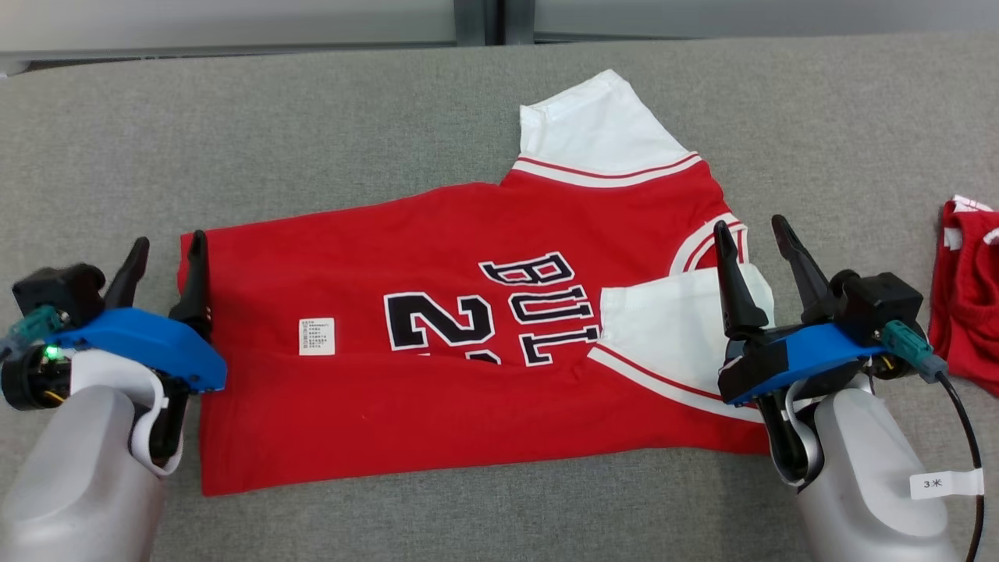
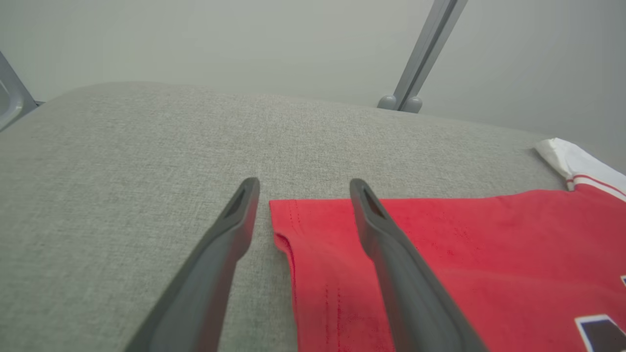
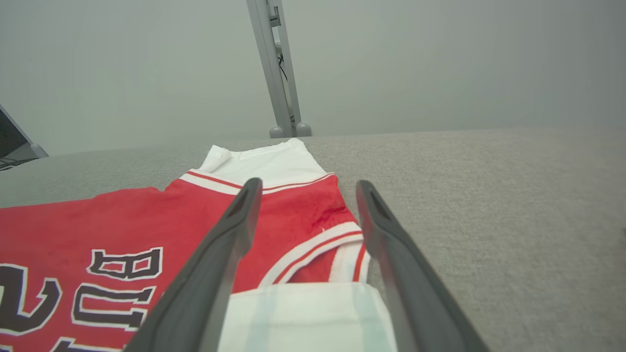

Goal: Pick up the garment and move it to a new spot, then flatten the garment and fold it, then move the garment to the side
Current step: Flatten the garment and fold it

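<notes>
L hand [image 1: 168, 239], R hand [image 1: 751, 225]: dark fingers [image 1: 191, 275], blue mounts [image 1: 148, 343], grey forearms [image 1: 78, 484]; R cable [image 1: 968, 437] black.

Open right claw [image 3: 303, 188], red jersey [image 3: 146, 230], grey cushion [image 3: 489, 195]

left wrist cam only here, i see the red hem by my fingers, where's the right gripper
observer: The right gripper is open at the collar end of the jersey, one finger over it.
operator: near sleeve folded in yet
observer: Yes, the near white sleeve lies folded onto the chest, covering part of the lettering.
operator: anything else around
observer: Another red garment lies on the grey surface, off to the robot's right.
</notes>
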Tool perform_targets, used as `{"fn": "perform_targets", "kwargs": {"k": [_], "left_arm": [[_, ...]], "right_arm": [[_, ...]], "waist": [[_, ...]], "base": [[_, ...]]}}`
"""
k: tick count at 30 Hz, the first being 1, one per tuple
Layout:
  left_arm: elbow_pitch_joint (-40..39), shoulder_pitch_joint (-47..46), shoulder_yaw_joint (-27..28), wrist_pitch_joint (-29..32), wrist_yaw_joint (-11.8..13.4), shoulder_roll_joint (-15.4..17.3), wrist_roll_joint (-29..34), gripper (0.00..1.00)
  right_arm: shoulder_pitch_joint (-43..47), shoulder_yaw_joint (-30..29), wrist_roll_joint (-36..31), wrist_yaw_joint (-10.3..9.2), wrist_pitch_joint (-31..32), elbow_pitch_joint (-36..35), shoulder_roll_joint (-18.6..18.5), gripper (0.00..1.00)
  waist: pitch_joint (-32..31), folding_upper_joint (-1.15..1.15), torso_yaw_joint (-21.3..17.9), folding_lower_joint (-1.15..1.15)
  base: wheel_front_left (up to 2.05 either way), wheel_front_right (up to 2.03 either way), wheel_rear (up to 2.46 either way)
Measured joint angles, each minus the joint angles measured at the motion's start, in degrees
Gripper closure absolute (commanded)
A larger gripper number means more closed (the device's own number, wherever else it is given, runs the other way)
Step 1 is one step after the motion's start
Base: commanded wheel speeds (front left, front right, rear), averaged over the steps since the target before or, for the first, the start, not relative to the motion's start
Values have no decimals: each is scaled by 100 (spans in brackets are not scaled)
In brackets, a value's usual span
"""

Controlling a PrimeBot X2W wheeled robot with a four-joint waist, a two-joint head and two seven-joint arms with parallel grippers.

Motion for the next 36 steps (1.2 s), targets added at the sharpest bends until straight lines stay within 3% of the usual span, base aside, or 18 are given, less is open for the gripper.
{"fn": "perform_targets", "kwargs": {"k": [10,22,23,24,25,29,36], "left_arm": [[606,-714,-734,327,0,483,-856,0],[1117,-1060,-1352,296,-1,577,-1329,0],[1105,-1073,-1441,311,1,579,-1358,28],[1077,-1084,-1525,325,1,594,-1392,86],[1047,-1091,-1606,327,1,613,-1423,100],[884,-1161,-1882,288,0,610,-1624,100],[678,-1296,-2347,-49,1,542,-1844,100]], "right_arm": [[-213,110,57,0,1,-192,1,0],[-417,124,-49,0,51,-308,0,0],[-470,125,-62,-1,105,-322,-1,0],[-541,122,-119,-1,192,-342,-1,0],[-630,124,-200,0,296,-372,-1,0],[-1154,144,-682,0,965,-513,0,0],[-2246,-5,-949,0,2132,-393,3,0]], "waist": [[570,0,-180,0],[713,-1,-213,-2],[719,-2,-206,-2],[729,-2,-198,-2],[744,-2,-186,-3],[808,-2,-108,-2],[939,-2,163,-1]], "base": [[0,0,0],[0,0,0],[0,0,0],[0,0,0],[0,0,0],[0,0,0],[0,0,0]]}}
